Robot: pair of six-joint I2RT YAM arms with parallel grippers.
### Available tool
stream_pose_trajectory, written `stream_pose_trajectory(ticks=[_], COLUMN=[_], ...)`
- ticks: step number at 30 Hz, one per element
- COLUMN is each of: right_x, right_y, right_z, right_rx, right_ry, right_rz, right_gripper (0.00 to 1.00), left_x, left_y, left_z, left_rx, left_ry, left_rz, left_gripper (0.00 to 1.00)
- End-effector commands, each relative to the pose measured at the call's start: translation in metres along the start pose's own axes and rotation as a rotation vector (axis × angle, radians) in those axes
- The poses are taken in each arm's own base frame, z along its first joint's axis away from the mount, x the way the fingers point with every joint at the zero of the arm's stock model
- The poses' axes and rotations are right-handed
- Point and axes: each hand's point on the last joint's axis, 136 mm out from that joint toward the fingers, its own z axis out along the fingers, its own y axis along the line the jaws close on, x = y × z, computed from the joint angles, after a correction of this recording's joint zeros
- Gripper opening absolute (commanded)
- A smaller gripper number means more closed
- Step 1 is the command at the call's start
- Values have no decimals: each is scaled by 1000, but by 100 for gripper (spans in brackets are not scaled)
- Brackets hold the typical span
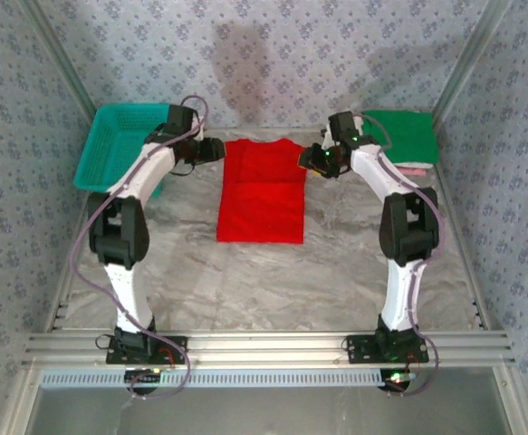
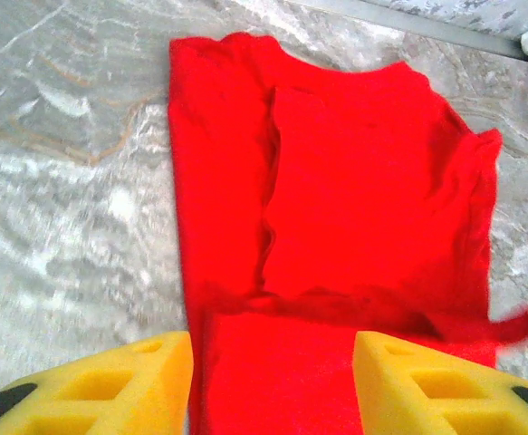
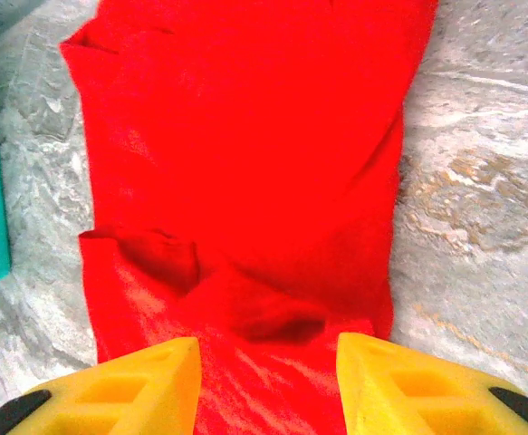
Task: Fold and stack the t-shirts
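**A:** What lies nearest in the overhead view?

**B:** The left arm's base (image 1: pixel 141 349) and the right arm's base (image 1: pixel 386 349). Beyond them the red t-shirt (image 1: pixel 262 190) lies flat on the marbled table (image 1: pixel 273 281), folded into a long strip. The left gripper (image 1: pixel 216 150) is at its far left corner and the right gripper (image 1: pixel 316 159) at its far right corner.

**A:** And further back?

**B:** A teal basket (image 1: pixel 110 145) sits far left. A folded green t-shirt (image 1: pixel 399 136) sits far right, resting on pink cloth (image 1: pixel 415 169).

**A:** And the left wrist camera?

**B:** The yellow fingers (image 2: pixel 110 385) are nearest, spread wide, with red cloth lying between them. They pinch nothing. One sleeve is folded in across the body.

**A:** The right wrist camera?

**B:** Its yellow fingers (image 3: pixel 408 381) also stand wide apart over red cloth, with a rumpled fold just beyond them. The basket's edge is at the left.
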Motion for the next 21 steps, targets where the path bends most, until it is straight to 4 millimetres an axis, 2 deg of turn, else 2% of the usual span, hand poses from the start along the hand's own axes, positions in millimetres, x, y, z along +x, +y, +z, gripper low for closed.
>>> stream_pose_trajectory(ticks=[1, 3, 6, 7, 10, 12, 15, 17, 21], right_x=[25, 55, 87, 106, 125, 134, 142, 147, 157], right_y=[48, 40, 33, 25, 24, 24, 16, 4, -24], right_z=[-41, -34, -17, -5, 15, 31, 49, 56, 67], right_rx=[-127, -137, -162, -158, -144, -133, -123, -96, -38], right_ry=[-78, -52, -12, 25, 63, 99, 136, 137, 155], right_rz=[-147, -148, -132, -125, -126, -127, -97, -80, -27], right_gripper=[45, 35, 16, 12, 1, 0, 0, 0, 0], left_x=[31, 68, 115, 125, 144, 152, 168, 180, 207], left_y=[-24, -29, -27, -27, -30, -29, -13, 0, 10], left_z=[-38, -31, -13, -5, 19, 32, 45, 50, 59], left_rx=[25, 67, 88, 108, 164, 153, 89, 48, 26], left_ry=[-64, -44, -17, -8, 47, 71, 106, 122, 175], left_rz=[66, 77, 69, 57, 23, 24, -10, -47, -105], left_gripper=[49, 47, 32, 32, 25, 22, 19, 18, 17])
